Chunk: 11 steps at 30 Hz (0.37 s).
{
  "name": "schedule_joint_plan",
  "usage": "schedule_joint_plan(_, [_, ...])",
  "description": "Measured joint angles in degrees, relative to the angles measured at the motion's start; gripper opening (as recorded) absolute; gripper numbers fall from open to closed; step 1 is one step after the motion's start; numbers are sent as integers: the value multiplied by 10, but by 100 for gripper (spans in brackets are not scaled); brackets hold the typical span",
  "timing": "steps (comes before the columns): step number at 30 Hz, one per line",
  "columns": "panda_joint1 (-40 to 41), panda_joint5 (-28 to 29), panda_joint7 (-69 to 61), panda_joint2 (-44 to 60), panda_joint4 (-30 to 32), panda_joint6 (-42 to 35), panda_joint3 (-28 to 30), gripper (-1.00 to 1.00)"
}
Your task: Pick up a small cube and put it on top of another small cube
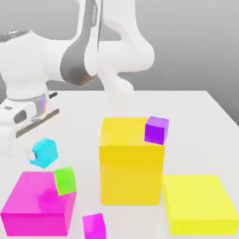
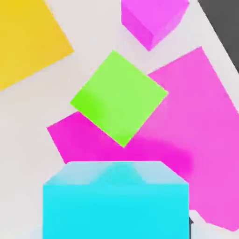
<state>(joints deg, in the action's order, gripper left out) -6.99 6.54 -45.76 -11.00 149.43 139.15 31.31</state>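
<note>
The greatest risk is judged to lie with the small cyan cube (image 1: 43, 152), which is held aloft above the counter (image 1: 196, 116), just over the big magenta block (image 1: 37, 203), with the jaws pinched shut on it. In the hand view it is seen close up, with the small green cube (image 2: 119, 103) a little ahead of it rather than squarely beneath. If it is released from this offset, it could land on an edge of the green cube and tumble off. The green cube itself is perched at the corner of the magenta block, so a slight nudge on the way down could push it over the side. A loose or off-centre pinch on smooth faces could also let the cyan cube twist or slip.

Every body is rendered as a plain, matte, hard-edged solid without texture. The tall yellow block (image 1: 131, 163) is the largest, followed by the low flat yellow block (image 1: 198, 203) and the squat magenta block. The purple cube (image 1: 156, 130) is seen resting at the tall block's top corner. The small magenta cube (image 1: 94, 225) lies on the counter at the front.
</note>
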Motion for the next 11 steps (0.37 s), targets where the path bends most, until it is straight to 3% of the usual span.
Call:
schedule_joint_plan(3, [-19, 15, -18, -9, -4, -11, -20, -100])
schedule_joint_plan(7, [-31, -19, -48, 48, 10, 55, -14, -100])
schedule_joint_plan(8, [-33, -27, -55, 63, 14, 74, -12, 100])
schedule_joint_plan(11, [-33, -27, -55, 63, 14, 74, -12, 100])
